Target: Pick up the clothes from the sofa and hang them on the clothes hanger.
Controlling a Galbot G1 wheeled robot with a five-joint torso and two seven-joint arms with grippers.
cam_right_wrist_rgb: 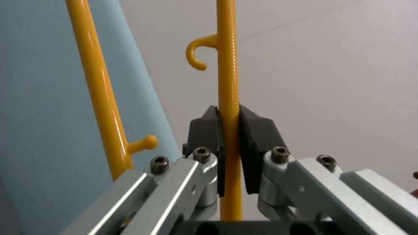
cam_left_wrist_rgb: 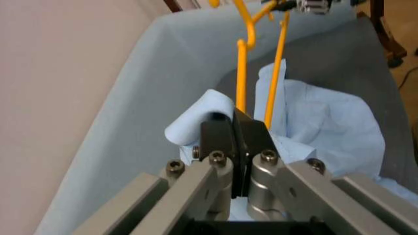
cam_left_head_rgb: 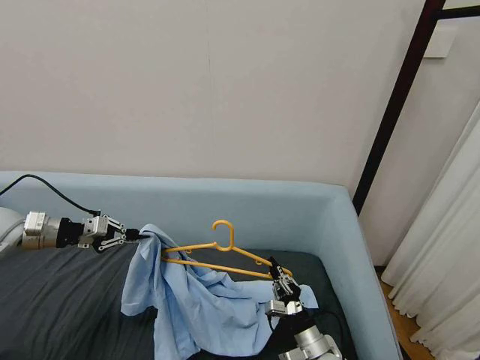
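An orange clothes hanger point(cam_left_head_rgb: 221, 255) hangs in the air above the sofa, its hook up. A light blue shirt point(cam_left_head_rgb: 195, 300) drapes from its left end and spreads down onto the dark seat. My left gripper point(cam_left_head_rgb: 139, 235) is shut on the shirt's fabric at the hanger's left tip; the left wrist view shows its black pads point(cam_left_wrist_rgb: 234, 134) pinching blue cloth point(cam_left_wrist_rgb: 196, 117) beside the orange bars point(cam_left_wrist_rgb: 241, 73). My right gripper point(cam_left_head_rgb: 283, 283) is shut on the hanger's right end, and the right wrist view shows its pads point(cam_right_wrist_rgb: 228, 142) clamped on the orange bar point(cam_right_wrist_rgb: 226, 58).
The light blue sofa back point(cam_left_head_rgb: 247, 206) runs behind the hanger, and its right arm point(cam_left_head_rgb: 360, 277) stands close to my right gripper. The dark grey seat point(cam_left_head_rgb: 60, 307) spreads below. A black post point(cam_left_head_rgb: 394, 105) and white curtains point(cam_left_head_rgb: 446, 262) stand at the right.
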